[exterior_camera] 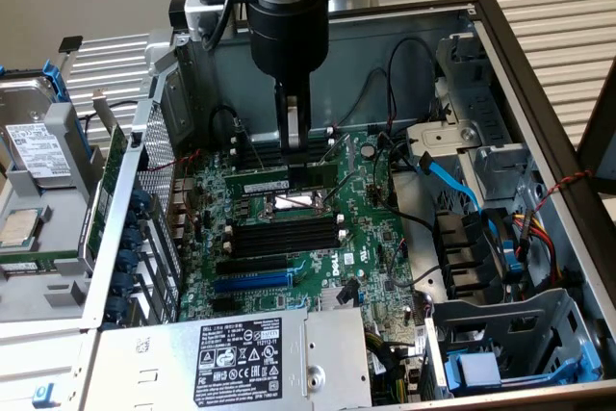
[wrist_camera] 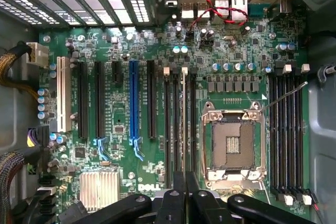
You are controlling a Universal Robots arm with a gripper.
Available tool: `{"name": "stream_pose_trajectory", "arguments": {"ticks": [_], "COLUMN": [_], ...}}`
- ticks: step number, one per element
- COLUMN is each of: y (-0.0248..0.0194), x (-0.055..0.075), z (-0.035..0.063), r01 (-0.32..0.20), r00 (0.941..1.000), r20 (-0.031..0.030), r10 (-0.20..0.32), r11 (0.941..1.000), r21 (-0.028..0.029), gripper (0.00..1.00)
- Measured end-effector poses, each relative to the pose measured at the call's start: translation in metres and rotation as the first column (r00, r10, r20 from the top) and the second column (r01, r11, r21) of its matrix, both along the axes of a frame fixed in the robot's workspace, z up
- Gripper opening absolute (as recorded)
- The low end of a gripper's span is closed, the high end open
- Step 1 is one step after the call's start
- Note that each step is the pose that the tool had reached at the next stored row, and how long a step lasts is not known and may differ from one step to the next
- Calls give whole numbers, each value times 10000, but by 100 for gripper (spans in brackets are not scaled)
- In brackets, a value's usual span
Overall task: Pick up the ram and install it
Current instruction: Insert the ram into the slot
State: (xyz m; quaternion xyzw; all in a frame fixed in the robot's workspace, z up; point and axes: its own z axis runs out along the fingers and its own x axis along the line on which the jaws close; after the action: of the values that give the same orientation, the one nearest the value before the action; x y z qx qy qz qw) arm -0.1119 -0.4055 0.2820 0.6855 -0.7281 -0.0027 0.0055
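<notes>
While the gripper [exterior_camera: 294,137] seems clenched on the ram [exterior_camera: 265,181], held edge-up over the slots [wrist_camera: 176,124] beside the socket [wrist_camera: 233,142], the stick wants squaring to one slot, notch matched, clips [wrist_camera: 167,70] open, then an even, straight-down press.
</notes>
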Motion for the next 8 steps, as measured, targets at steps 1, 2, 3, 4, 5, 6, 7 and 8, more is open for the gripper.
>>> {"name": "stream_pose_trajectory", "arguments": {"ticks": [1,2,3,4,5,6,7,8], "y": [-4,-6,-5,-6,-6,-6,-7,-7], "x": [0,0,0,0,0,0,0,0], "z": [-5,-11,-16,-21,-29,-38,-46,-52], "r01": [0,0,0,1,-1,-1,-1,0], "r00": [10000,10000,10000,10000,10000,10000,10000,9999], "r20": [-3,-9,-12,-23,-45,-71,-98,-106], "r10": [0,0,0,-1,1,1,1,0], "r11": [10000,10000,10000,10000,10000,10000,10000,10000], "r21": [1,2,3,2,1,1,2,2], "gripper": [12,12,12,12,12,12,12,12]}}
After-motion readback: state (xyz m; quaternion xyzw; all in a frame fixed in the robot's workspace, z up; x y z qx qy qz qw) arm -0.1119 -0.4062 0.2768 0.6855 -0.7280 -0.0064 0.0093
